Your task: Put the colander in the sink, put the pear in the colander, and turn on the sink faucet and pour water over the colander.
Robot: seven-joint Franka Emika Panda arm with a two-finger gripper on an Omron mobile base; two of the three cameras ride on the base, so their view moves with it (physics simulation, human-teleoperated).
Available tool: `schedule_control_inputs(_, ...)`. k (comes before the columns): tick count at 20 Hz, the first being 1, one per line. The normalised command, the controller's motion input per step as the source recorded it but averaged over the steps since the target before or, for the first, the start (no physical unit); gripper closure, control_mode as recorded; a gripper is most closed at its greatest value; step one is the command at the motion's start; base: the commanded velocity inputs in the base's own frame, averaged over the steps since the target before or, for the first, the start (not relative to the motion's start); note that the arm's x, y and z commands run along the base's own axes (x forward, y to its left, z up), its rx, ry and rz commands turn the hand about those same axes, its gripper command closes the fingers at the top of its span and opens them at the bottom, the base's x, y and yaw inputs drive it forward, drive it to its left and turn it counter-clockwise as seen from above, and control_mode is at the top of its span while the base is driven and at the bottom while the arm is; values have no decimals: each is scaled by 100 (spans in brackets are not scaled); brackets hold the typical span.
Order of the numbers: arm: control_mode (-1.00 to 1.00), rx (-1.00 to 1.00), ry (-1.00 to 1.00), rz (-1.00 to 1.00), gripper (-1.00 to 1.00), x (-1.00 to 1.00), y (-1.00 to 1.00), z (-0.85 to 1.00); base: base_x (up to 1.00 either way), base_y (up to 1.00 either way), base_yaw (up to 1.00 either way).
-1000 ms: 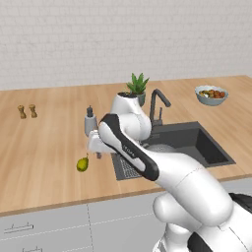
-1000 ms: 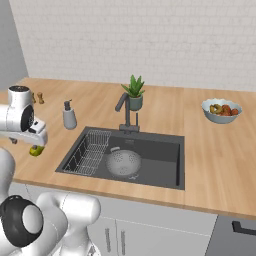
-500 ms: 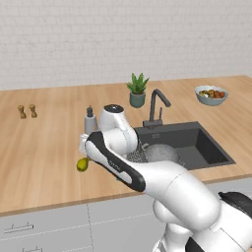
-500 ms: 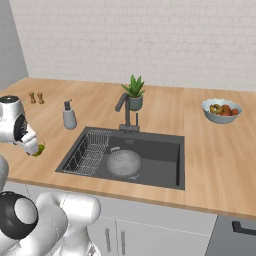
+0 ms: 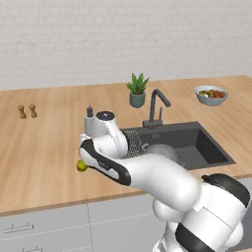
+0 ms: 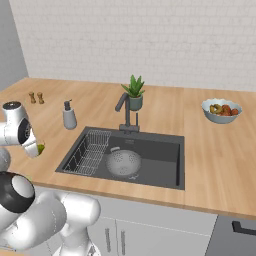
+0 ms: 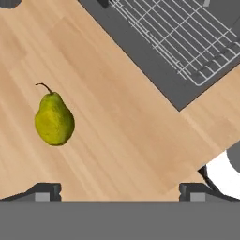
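Surface: you've got a light wood counter (image 6: 210,165) under a white brick wall (image 6: 150,40); pale grey cabinet fronts (image 5: 44,226) run below it.
Sink: one dark grey sink (image 6: 150,165) set into the counter, with a wire rack (image 6: 90,152) in its left part as the right base view shows it.
Colander: one, silver-grey, dotted with holes, sitting on the sink floor just beside the rack (image 6: 123,163); in the left base view you see its rim past the arm (image 5: 162,150).
Pear: one, yellow-green with a dark stem (image 7: 54,120), lying on its side on the counter to the left of the sink, apart from the sink edge; also seen at (image 5: 81,166) and (image 6: 40,148).
Faucet: one dark sink faucet (image 6: 126,111) at the back rim of the sink, spout over the basin.
Other counts: one soap dispenser (image 6: 69,116) left of the sink; one potted plant (image 6: 133,92) behind the faucet; one fruit bowl (image 6: 221,110) well to the right of the sink; two small shakers (image 5: 27,111) far left of the sink.
Arm: you see it bent low and out to the left of the sink, hand pointed down at the counter above the pear.
Gripper: fingers spread wide (image 7: 117,190), holding nothing; the pear lies clear of both tips, off to one side of the gap.
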Motion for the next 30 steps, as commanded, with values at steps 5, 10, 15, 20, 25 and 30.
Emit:
schedule_control_inputs(5,-100,0,4,-11,-100,39,27,-8,0,0,0)
schedule_control_inputs(10,-100,0,8,-4,-100,41,15,-10,0,0,0)
schedule_control_inputs(15,-100,0,9,-1,-100,22,10,-22,0,0,0)
schedule_control_inputs(20,-100,-1,5,0,-100,16,15,-28,0,0,0)
schedule_control_inputs(25,-100,-3,0,0,-100,13,9,-30,0,0,0)
schedule_control_inputs(30,-100,-2,0,0,-100,7,0,-37,0,0,0)
